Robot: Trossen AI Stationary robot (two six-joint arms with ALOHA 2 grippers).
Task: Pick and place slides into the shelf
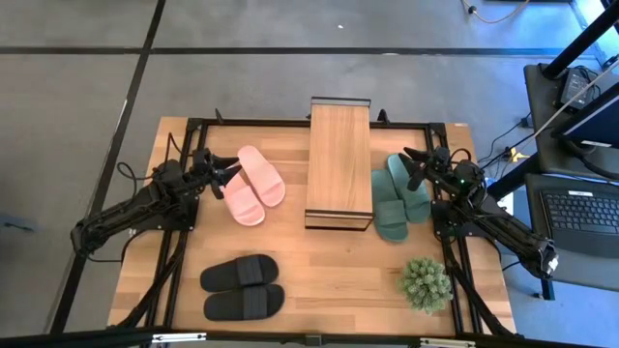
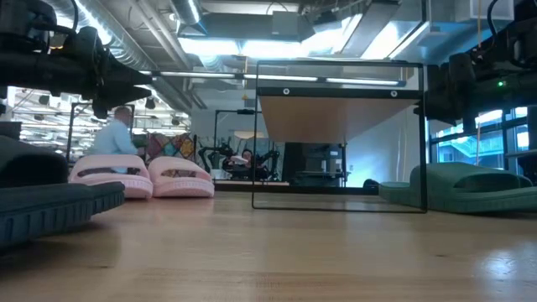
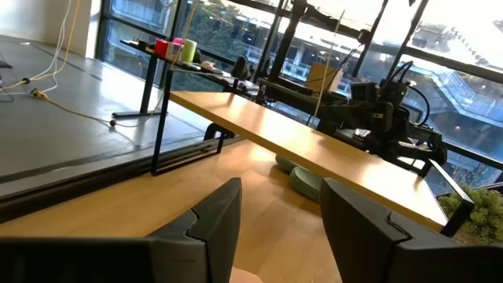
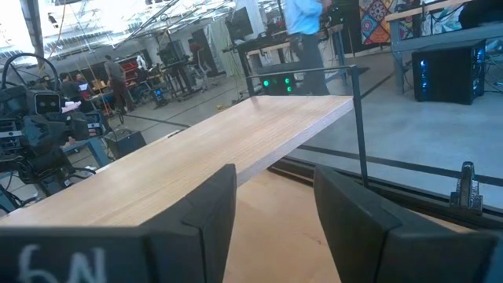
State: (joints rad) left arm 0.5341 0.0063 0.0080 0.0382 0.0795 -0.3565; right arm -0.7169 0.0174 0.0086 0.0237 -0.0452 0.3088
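Starting at the worktop's left side, we see the left gripper hanging just over the pink pair, its two dark fingers standing apart with nothing between them, as its own wrist view shows. We count two light pink slides lying side by side in the left half, between the left edge and the shelf, toes angled toward the near right; in the low view they sit flat on the wood. Nearer the front edge, left of centre, we count two black slides, one in front of the other and lying crosswise, well apart from both arms. In the middle, toward the far edge, stands one shelf, its light plank top running from the far edge toward the centre on a thin black frame; in the low view the space under its plank holds no slide that we can see. Just right of the shelf we count two dark green slides, side by side and touching each other, their near ends close to the shelf's front corner. The right gripper hovers above the far ends of the green pair, and its two fingers also stand parted and empty. One small green potted plant sits near the front right corner. That makes six slides in all, every one on the worktop and none in the shelf.
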